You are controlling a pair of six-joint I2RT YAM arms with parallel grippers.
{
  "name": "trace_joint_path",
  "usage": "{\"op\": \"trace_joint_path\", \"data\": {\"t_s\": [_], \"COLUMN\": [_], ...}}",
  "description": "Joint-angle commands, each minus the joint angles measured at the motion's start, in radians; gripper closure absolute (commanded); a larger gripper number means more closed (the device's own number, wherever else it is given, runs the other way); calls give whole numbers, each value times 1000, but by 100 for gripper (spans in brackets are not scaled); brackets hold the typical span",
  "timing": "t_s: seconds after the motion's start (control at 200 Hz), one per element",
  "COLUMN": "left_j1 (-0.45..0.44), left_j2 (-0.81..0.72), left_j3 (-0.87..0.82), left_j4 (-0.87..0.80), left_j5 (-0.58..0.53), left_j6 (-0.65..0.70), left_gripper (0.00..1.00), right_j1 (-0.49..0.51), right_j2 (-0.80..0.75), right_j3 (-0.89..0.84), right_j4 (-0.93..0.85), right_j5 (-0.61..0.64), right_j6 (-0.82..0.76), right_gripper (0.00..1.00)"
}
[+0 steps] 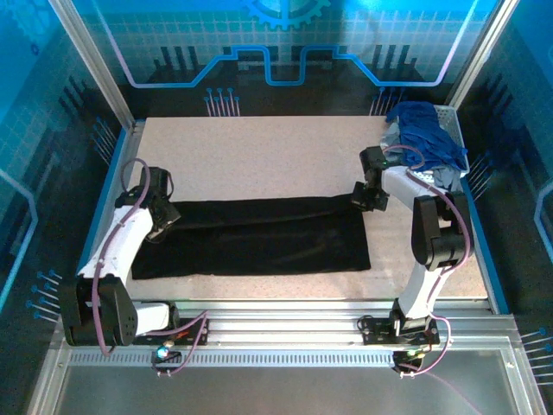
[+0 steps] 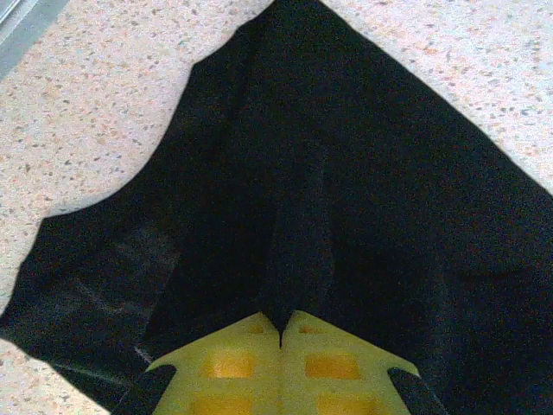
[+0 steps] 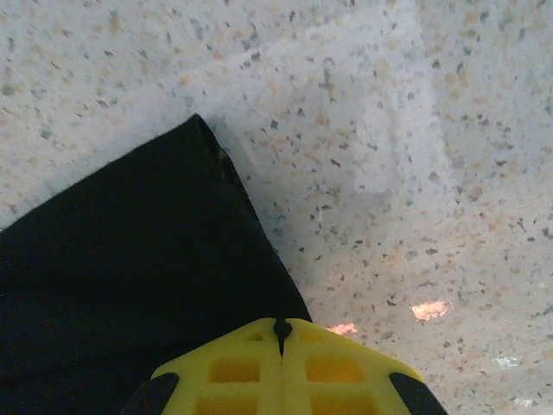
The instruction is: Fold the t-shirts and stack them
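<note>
The shirt [image 2: 363, 199] at the yellow fingers [image 2: 229, 367] is plain black. Beyond them the table [image 3: 406, 173] is beige with dark speckles. A royal blue shirt [image 1: 425, 130] tops a white basket [image 1: 455, 121].

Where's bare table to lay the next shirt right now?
The far half of the table, between the black t-shirt and the back wall, left of the basket, is bare. Crowded: the basket corner, and both shirt ends, where the left gripper and right gripper sit.

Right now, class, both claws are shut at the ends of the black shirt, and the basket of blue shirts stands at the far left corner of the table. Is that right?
One slip: the basket of blue shirts stands at the far right corner, as the top external view shows. The rest holds.
</note>
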Motion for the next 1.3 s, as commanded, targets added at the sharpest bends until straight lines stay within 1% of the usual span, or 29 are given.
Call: {"op": "trace_joint_path", "data": {"t_s": [0.0, 0.305, 0.535, 0.82, 1.085, 1.296], "left_j1": [8, 7, 7, 7, 7, 7], "left_j2": [-39, -66, -96, -86, -70, -66], "left_j3": [-19, -43, -65, -114, -135, -125], "left_j4": [-28, -48, -77, -77, -80, -75], "left_j5": [-84, -140, -180, -176, -192, -208], "left_j6": [18, 6, -5, -33, -47, -36], "left_gripper": [100, 100, 100, 100, 100, 100], "right_j1": [14, 37, 60, 73, 75, 95], "right_j2": [-45, -85, -112, -110, -108, -147], "right_j3": [-13, -18, -66, -133, -134, -127], "right_j4": [-33, -81, -99, -91, -98, -118], "right_j5": [45, 78, 90, 107, 121, 143], "right_j6": [16, 23, 46, 74, 79, 79], "right_gripper": [100, 100, 100, 100, 100, 100]}}
